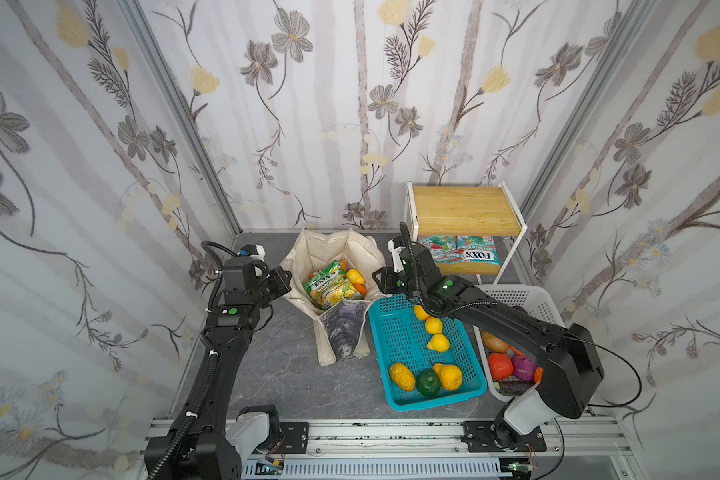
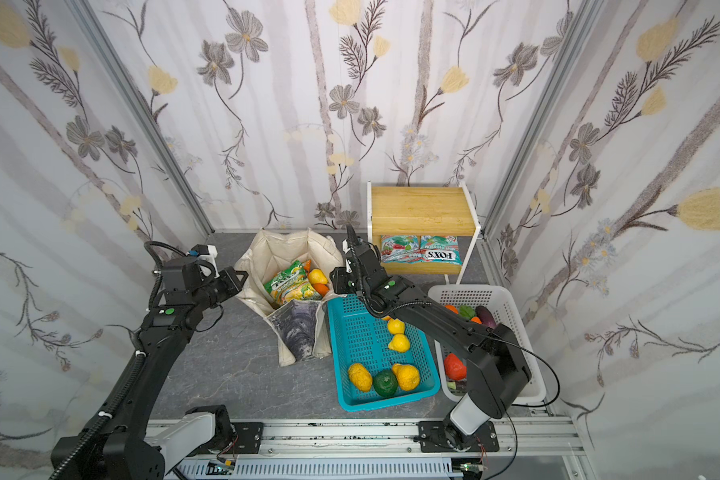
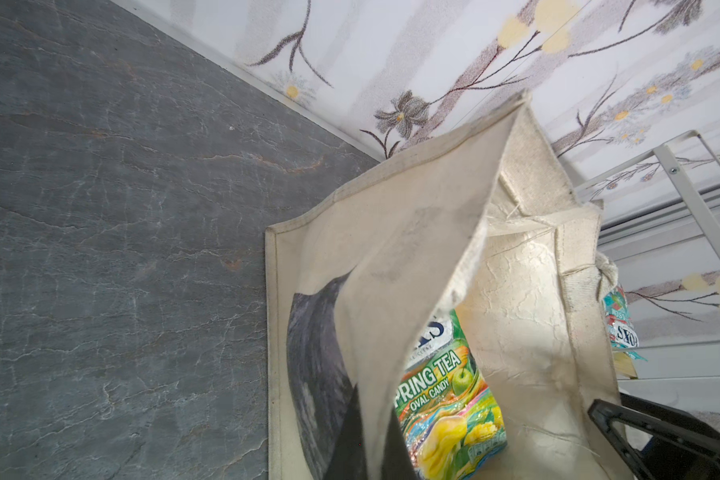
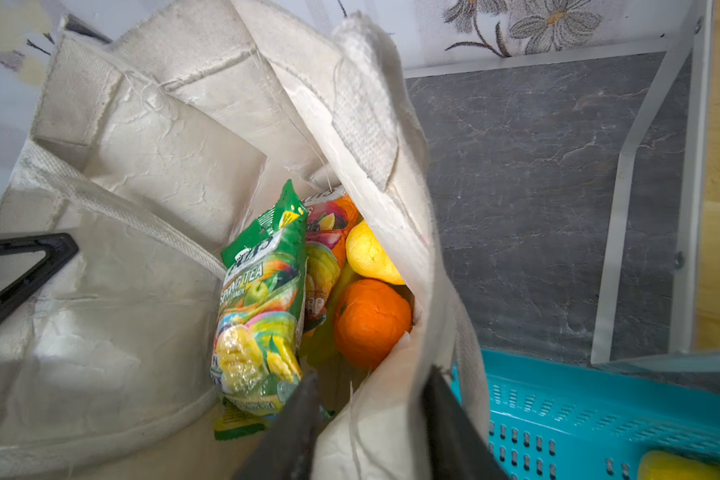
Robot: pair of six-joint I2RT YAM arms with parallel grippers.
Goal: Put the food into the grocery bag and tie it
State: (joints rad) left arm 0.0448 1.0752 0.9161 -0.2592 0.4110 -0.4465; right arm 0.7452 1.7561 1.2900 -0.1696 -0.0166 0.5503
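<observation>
The cream grocery bag [image 1: 337, 249] [image 2: 283, 249] stands open in the middle of the table in both top views. Inside lie a green snack packet [image 1: 327, 286] [image 4: 262, 291] [image 3: 445, 399], an orange packet [image 4: 329, 232], an orange [image 4: 371, 320] and a small yellow fruit [image 4: 368, 253]. My left gripper [image 1: 289, 286] [image 3: 373, 436] is shut on the bag's left rim, with fabric pinched between its fingers. My right gripper [image 1: 377, 282] [image 4: 371, 374] straddles the right rim, one finger inside and one outside, closing on the bunched wall.
A teal basket [image 1: 395, 332] with several yellow fruits and a green one sits right of the bag. Behind the right arm is a white basket [image 1: 528, 299] of vegetables. A wooden shelf rack [image 1: 466, 208] at the back right holds candy packets [image 1: 458, 249].
</observation>
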